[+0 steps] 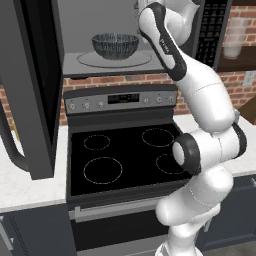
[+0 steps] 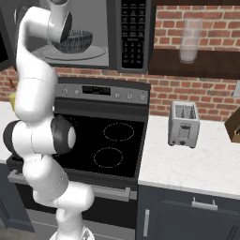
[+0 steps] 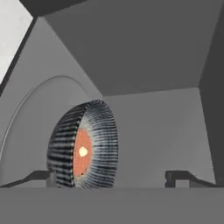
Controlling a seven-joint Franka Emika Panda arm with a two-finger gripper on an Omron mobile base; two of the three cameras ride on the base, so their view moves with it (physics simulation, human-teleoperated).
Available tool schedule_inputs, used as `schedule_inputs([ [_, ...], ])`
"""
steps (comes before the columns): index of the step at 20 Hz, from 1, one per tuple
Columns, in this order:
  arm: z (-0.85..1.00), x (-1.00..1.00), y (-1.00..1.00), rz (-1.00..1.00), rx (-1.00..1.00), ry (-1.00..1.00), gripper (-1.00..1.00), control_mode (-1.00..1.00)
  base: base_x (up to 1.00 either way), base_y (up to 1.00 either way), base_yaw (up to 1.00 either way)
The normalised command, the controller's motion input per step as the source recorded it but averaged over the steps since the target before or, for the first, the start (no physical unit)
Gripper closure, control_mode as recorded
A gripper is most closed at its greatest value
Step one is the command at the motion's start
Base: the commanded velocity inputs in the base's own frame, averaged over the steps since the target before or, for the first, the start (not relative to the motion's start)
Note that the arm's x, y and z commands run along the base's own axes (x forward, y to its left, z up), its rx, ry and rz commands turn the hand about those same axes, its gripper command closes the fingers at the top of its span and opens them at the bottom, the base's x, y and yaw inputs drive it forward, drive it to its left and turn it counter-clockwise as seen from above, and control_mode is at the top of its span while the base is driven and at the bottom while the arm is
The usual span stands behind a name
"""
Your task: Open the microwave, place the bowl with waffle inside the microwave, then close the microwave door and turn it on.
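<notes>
Grey-blue and streaked, the bowl (image 1: 115, 45) sits on the round glass turntable (image 1: 85, 60) inside the microwave (image 1: 75, 30) in the left base view, toward the middle of the plate; the microwave door (image 1: 30, 90) hangs wide open to the left with its curved handle bar (image 1: 12, 150) low, above the bench (image 1: 22, 182) beside the black stove. In the right base view the arm reaches up into the cavity, partly covering the bowl (image 2: 79, 40); the keypad strip (image 2: 132, 28) runs down the microwave's right side, and a silver toaster (image 2: 183, 124) stands on the bench. In the hand view the end effector (image 3: 111, 177) is spread wide and grips nothing, the bowl (image 3: 87, 144) just ahead with the waffle (image 3: 82, 152) inside. The bowl looks rigid, probably breakable and smooth, best taken by its rim; the door will likely swing easily from its handle.
</notes>
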Motion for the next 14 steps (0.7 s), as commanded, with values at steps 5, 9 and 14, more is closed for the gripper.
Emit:
schedule_inputs([
  [5, -0.64, -1.0, 0.0, 0.01, 0.25, -0.58, -1.0, -1.0, 0.0, 0.0, 0.0],
  [9, -0.42, -1.0, -0.02, 0.0, 0.11, -0.35, -1.0, -1.0, 0.0, 0.0, 0.0],
  [14, -0.15, -1.0, -0.07, 0.0, 0.01, -0.15, -1.0, -1.0, 0.0, 0.0, 0.0],
])
